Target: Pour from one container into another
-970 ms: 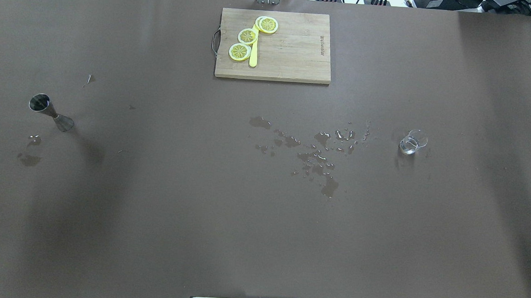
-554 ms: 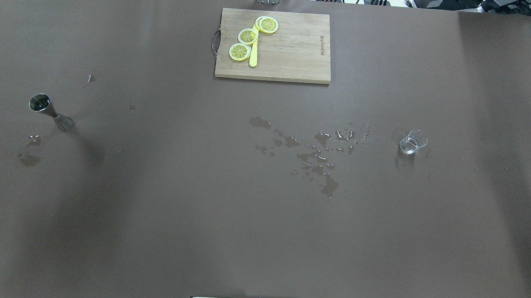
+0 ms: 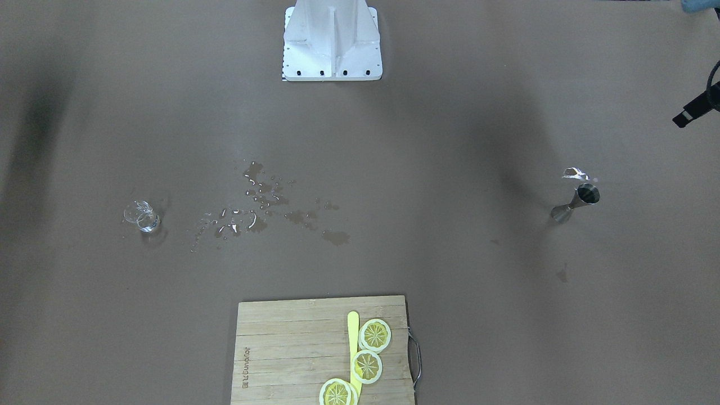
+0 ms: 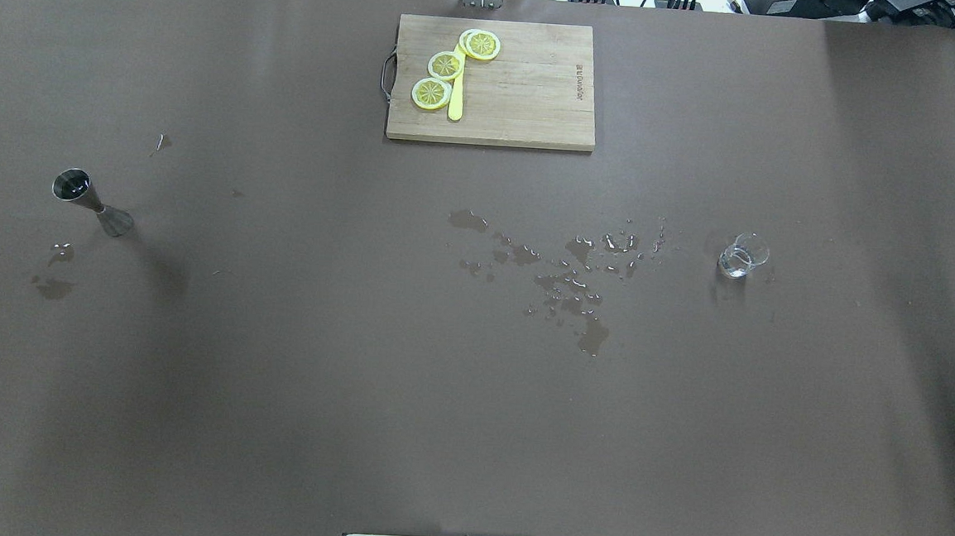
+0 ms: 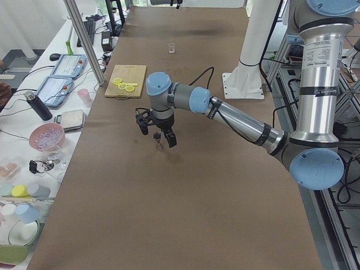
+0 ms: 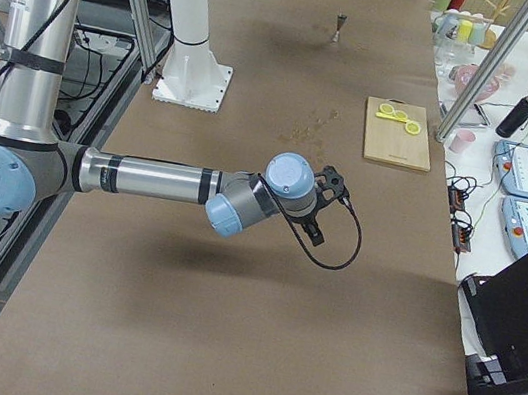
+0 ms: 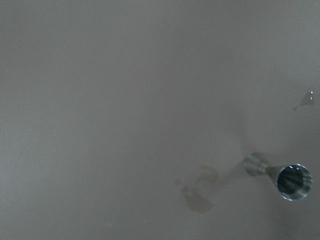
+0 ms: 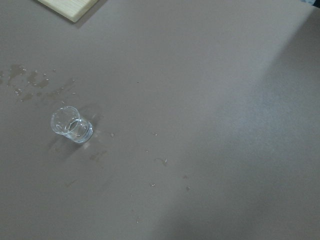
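A steel jigger (image 4: 92, 201) stands upright on the brown cloth at the left, also seen in the left wrist view (image 7: 280, 176). Far to the right stands a small clear glass (image 4: 742, 257), with a little liquid in it in the right wrist view (image 8: 71, 126). Only the side and front views show my grippers. The left gripper (image 5: 163, 138) hangs just above the jigger (image 5: 160, 144), and it is open. High over the right part of the table is the right gripper (image 6: 317, 229), also open.
A wooden cutting board (image 4: 530, 89) at the far middle edge carries lemon slices (image 4: 446, 65) and a yellow knife (image 4: 455, 101). Spilled drops (image 4: 576, 278) are scattered between the middle and the glass. Small wet spots (image 4: 52, 285) lie near the jigger. The robot base (image 3: 332, 39) is at the near edge.
The jigger, the glass and the board stay where they were. Only the arms' soft shadows on the cloth have drifted slightly.
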